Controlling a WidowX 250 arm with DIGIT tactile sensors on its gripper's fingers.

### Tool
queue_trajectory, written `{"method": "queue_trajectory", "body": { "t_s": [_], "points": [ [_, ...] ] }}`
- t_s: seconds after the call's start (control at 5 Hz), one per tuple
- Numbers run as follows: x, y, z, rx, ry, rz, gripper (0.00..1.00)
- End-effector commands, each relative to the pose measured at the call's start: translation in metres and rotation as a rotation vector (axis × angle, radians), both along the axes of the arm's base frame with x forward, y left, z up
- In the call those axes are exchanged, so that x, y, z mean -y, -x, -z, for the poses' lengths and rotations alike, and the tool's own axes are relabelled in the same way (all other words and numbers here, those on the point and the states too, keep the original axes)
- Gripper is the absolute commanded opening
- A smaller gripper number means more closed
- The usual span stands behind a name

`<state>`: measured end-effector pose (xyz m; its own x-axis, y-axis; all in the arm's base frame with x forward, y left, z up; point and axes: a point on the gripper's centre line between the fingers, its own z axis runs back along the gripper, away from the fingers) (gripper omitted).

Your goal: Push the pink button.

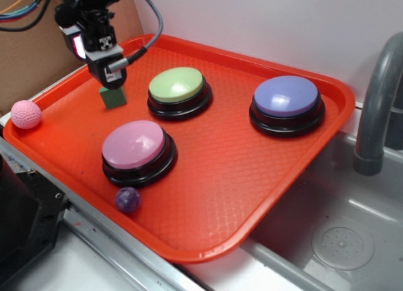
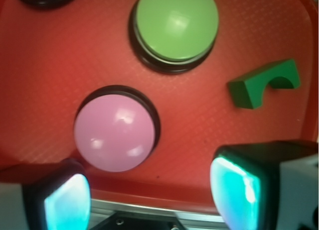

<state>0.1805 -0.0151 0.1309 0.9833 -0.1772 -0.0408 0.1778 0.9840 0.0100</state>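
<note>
**Lining up over the pink button before pressing**

Pressing well depends on getting centred first. The pink button (image 1: 134, 145) sits on the orange tray (image 1: 227, 177), toward the tray's near-left part, with the green button (image 1: 177, 85) just behind it and the blue button (image 1: 286, 96) well off to its right. The gripper (image 1: 112, 79) hangs behind and to the left of the pink button, well above the tray; in the wrist view its fingers (image 2: 234, 190) stand apart with nothing between them, and the pink dome lies ahead of them rather than under them.

My judgement: the gripper should travel toward the pink button until it is over the dome's middle, then go straight down. An off-centre press on that glossy curve could slip sideways. A small purple ball (image 1: 128, 199) rests just in front of the pink button, and a pink textured ball (image 1: 26, 114) lies left of it at the tray's edge; neither blocks the approach.
</note>
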Motion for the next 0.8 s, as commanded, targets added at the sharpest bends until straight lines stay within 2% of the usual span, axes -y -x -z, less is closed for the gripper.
{"method": "queue_trajectory", "body": {
  "t_s": [0.0,0.2,0.6],
  "points": [
    [0.010,-0.008,-0.024,0.101,0.026,0.014,1.00],
    [0.012,-0.009,-0.034,0.078,-0.001,0.015,1.00],
    [0.011,-0.002,-0.052,0.091,-0.027,0.004,1.00]
  ]
}}
